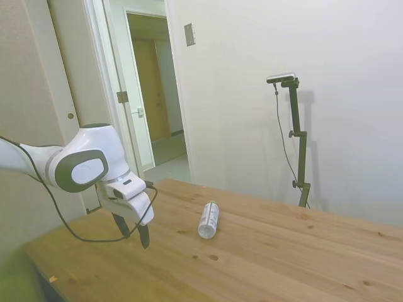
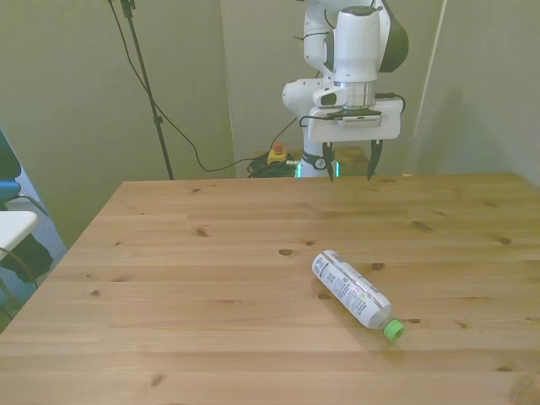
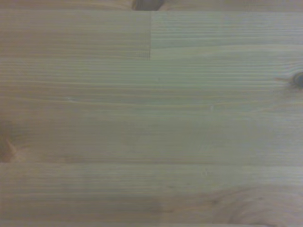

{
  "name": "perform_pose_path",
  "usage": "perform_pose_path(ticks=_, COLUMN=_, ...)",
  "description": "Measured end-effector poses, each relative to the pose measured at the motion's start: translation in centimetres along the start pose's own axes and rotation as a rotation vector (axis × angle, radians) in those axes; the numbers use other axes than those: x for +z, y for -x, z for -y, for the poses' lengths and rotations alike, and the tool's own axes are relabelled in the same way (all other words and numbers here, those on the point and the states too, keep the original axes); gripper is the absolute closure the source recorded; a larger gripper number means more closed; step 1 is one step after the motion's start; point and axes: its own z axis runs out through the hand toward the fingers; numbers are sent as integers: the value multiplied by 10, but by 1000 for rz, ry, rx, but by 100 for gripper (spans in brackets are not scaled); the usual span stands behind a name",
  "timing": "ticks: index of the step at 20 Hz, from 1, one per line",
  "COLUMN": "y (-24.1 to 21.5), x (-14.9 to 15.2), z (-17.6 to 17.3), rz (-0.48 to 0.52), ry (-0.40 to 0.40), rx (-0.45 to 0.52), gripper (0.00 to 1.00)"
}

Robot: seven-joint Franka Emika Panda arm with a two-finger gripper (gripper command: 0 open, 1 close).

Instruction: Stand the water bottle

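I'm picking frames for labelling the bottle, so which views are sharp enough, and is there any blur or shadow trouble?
Side view: soft, evenly lit; the water bottle lies on its side, readable, with a faint shadow on the table. Front view: clearest; label and green cap distinct, open gripper sharp. Wrist view: blurred wood grain only, no bottle in it.

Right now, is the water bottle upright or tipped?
Tipped. The water bottle lies on its side on the table, green cap toward the camera in the front view.
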Motion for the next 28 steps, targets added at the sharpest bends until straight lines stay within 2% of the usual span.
perform_pose_path(ticks=4, y=-5, x=-2, z=3, rz=-29, ry=7, rx=-12, gripper=0)
perform_pose_path(ticks=9, y=-53, x=-19, z=31, rz=-101, ry=9, rx=-6, gripper=0)
perform_pose_path(ticks=18, y=-136, x=-15, z=131, rz=-218, ry=6, rx=-22, gripper=0)
perform_pose_path(ticks=22, y=-167, x=-3, z=171, rz=-241, ry=3, rx=-31, gripper=0)
perform_pose_path(ticks=28, y=-199, x=35, z=224, rz=-259, ry=17, rx=-45, gripper=0)
